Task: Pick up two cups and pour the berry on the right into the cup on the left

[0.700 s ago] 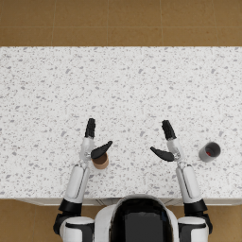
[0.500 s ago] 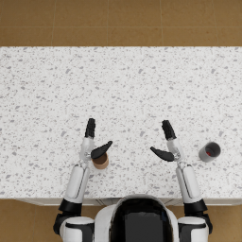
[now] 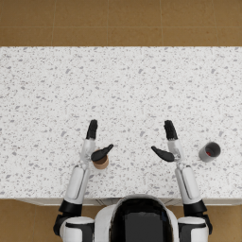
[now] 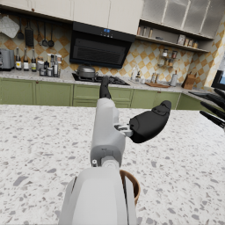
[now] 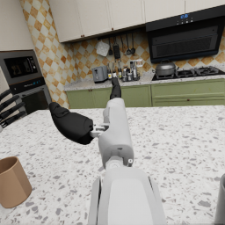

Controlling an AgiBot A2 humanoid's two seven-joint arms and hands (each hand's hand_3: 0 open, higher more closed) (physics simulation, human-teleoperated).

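While both hands stayed spread, empty, you had brown cup (image 3: 100,162) beside left hand (image 3: 94,144), grey cup (image 3: 209,151) well off right hand (image 3: 168,143) toward counter (image 3: 121,85) right edge; both probably light, rigid, tippable — wrap mid-wall.

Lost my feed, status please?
Left hand open, right hand open. Brown cup, grey cup both on counter, ungrasped.

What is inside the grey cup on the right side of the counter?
In the head view, the grey cup shows a small red spot inside, probably the berry. The rest of its inside is dark and too small to make out. The right hand is beside it, not touching.
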